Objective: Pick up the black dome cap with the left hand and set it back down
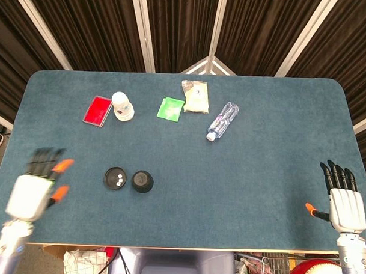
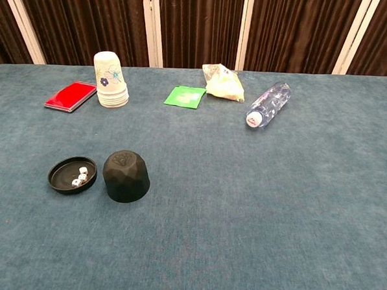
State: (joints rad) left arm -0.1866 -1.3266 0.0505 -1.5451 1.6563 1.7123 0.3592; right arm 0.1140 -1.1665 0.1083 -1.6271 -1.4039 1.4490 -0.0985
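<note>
Black dome cap [image 1: 142, 182] on table, well right of L hand [image 1: 34, 189], fingers spread, empty.

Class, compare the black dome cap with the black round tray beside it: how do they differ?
The black dome cap stands tall and faceted; the black round tray is flat and shallow. The cap is closed on top, while the tray lies open, holding small white dice. Both are black, round in outline, and rest side by side on the table.

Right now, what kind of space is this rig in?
Probably a lab or demo setup, not a home: one blue felt-covered table backed by dark curtains with pale struts, and unrelated test props laid out on it, such as a paper cup stack, a water bottle and a black dome cap.
</note>
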